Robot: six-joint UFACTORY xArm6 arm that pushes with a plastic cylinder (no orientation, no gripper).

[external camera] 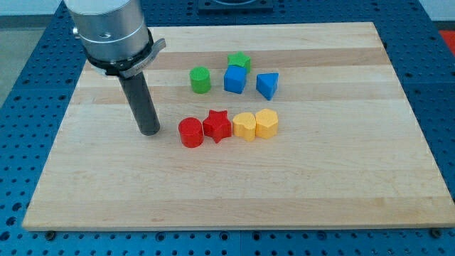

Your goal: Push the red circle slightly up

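The red circle point(190, 133) is a short red cylinder on the wooden board point(334, 171), at the left end of a row of blocks. My tip point(150, 131) stands on the board just to the view's left of the red circle, a small gap apart, at about the same height in the view. A red star point(217, 126) touches the circle on its right side.
Right of the red star sit a yellow block point(244, 126) and a yellow hexagon-like block point(266, 123). Above them are a green cylinder point(200, 80), a green star point(239, 61), a blue cube point(235, 80) and a blue triangle point(267, 84).
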